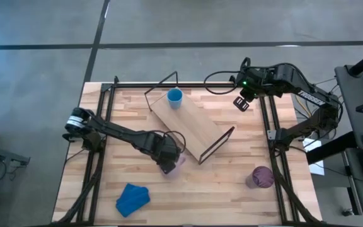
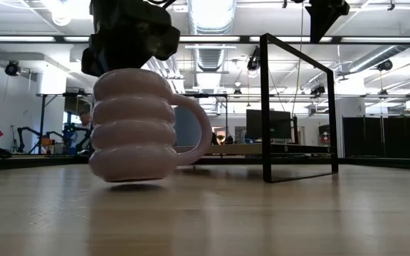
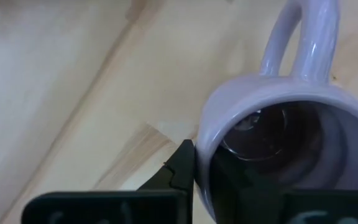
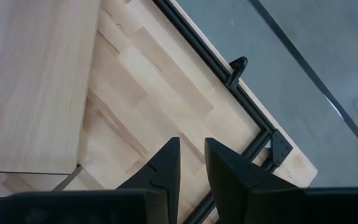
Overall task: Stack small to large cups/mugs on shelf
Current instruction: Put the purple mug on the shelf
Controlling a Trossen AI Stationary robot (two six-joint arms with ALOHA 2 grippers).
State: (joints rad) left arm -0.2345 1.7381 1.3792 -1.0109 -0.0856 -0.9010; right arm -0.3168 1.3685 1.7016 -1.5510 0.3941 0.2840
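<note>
The pale-lilac ribbed mug (image 2: 134, 124) is under my left gripper (image 1: 167, 154), near the shelf's near end and toward the table's middle; that gripper is shut on it. The small light-blue cup (image 1: 174, 98) stands upright on the far end of the shelf (image 1: 191, 125), a light board on black wire legs that lies slantwise. The dark-purple cup (image 1: 261, 178) stands on the table near the right edge. My right gripper (image 1: 242, 101) hovers beyond the shelf's far right side, holding nothing, with a narrow gap between its fingers (image 4: 191, 163). My left gripper holds the mug by its rim (image 3: 211, 127), about a quarter turn round from the handle (image 3: 303, 37). One finger (image 3: 182, 167) is outside the wall and one (image 3: 232, 183) is inside the hollow. The fingers come from above, pointing down. The mug stays nearly upright, its base (image 2: 130, 176) just above the tabletop with a shadow beneath.
A crumpled blue cloth (image 1: 133, 198) lies near the table's near-left corner. Black rails (image 1: 273, 135) run along the table's edges. The shelf's wire legs (image 2: 297, 107) stand up at both ends. Bare wood lies between the shelf and the purple cup.
</note>
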